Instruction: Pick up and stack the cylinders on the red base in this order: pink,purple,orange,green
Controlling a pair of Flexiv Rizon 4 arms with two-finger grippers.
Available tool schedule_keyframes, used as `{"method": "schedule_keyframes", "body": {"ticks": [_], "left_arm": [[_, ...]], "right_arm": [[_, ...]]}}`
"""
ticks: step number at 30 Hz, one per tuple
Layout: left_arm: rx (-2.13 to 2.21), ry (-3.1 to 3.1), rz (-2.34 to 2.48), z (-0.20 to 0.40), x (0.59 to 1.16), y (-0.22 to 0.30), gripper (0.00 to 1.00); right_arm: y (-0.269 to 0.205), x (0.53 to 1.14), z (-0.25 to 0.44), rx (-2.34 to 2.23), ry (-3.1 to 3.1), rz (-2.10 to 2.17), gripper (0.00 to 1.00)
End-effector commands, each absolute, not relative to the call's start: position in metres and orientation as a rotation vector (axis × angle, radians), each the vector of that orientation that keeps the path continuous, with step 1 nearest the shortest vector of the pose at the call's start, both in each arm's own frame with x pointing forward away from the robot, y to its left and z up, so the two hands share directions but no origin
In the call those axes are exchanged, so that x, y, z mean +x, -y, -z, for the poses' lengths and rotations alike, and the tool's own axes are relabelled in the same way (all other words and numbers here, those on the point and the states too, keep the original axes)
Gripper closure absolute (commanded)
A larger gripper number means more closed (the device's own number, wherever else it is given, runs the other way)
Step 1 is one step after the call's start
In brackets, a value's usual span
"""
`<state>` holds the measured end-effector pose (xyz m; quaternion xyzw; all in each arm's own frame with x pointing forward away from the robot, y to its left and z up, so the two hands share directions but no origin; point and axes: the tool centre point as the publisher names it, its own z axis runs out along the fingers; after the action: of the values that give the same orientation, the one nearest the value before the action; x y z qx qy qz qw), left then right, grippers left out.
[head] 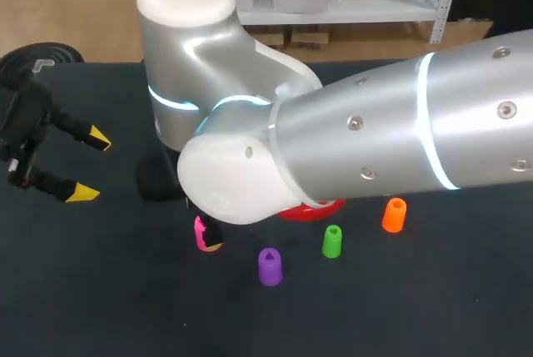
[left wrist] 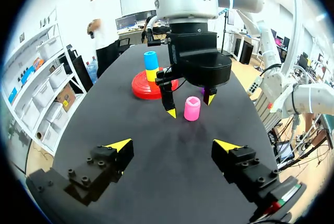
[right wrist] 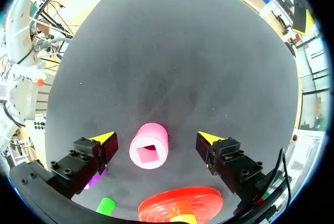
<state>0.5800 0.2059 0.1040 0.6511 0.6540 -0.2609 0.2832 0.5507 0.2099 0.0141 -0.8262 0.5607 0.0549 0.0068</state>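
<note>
The pink cylinder [right wrist: 150, 145] stands upright on the black table between the wide-open fingers of my right gripper [right wrist: 155, 138]; neither finger touches it. In the left wrist view the same right gripper [left wrist: 189, 105] straddles the pink cylinder [left wrist: 192, 110]. In the head view my right arm hides most of the pink cylinder [head: 202, 235]. The red base [left wrist: 146, 85] lies just beyond, with a blue and yellow piece [left wrist: 151, 65] on its peg. Purple [head: 269, 265], green [head: 331, 240] and orange [head: 394, 215] cylinders stand in front of the red base [head: 312, 210]. My left gripper [head: 90, 166] stays open at the far left, holding nothing.
My right arm [head: 375, 141] spans the middle of the table and covers most of the base in the head view. A black round object [head: 42, 53] sits at the back left corner. Bare tabletop [left wrist: 172, 145] lies between my left gripper and the pink cylinder.
</note>
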Motion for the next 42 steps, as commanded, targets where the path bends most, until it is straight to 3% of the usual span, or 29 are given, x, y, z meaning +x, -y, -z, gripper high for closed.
{"method": "schedule_keyframes", "body": {"ticks": [1,33,34,35,42], "left_arm": [[1.742,-1.747,0.696,-0.1030,0.5796,-0.2063,0.00],[1.742,-1.747,0.696,-0.1030,0.5796,-0.2063,0.00],[1.742,-1.747,0.696,-0.1030,0.5796,-0.2063,0.00],[1.742,-1.747,0.696,-0.1030,0.5796,-0.2063,0.00],[1.742,-1.747,0.696,-0.1030,0.5796,-0.2063,0.00]], "right_arm": [[-0.2089,0.5523,-0.0128,-2.586,-1.761,-0.183,0.00],[-0.2052,0.5524,-0.0079,-2.577,-1.791,-0.184,0.00],[-0.2052,0.5524,-0.0078,-2.579,-1.791,-0.185,0.64],[-0.2051,0.5524,-0.0078,-2.580,-1.791,-0.185,1.00],[-0.2055,0.5518,-0.0067,-2.584,-1.789,-0.179,1.00]]}}
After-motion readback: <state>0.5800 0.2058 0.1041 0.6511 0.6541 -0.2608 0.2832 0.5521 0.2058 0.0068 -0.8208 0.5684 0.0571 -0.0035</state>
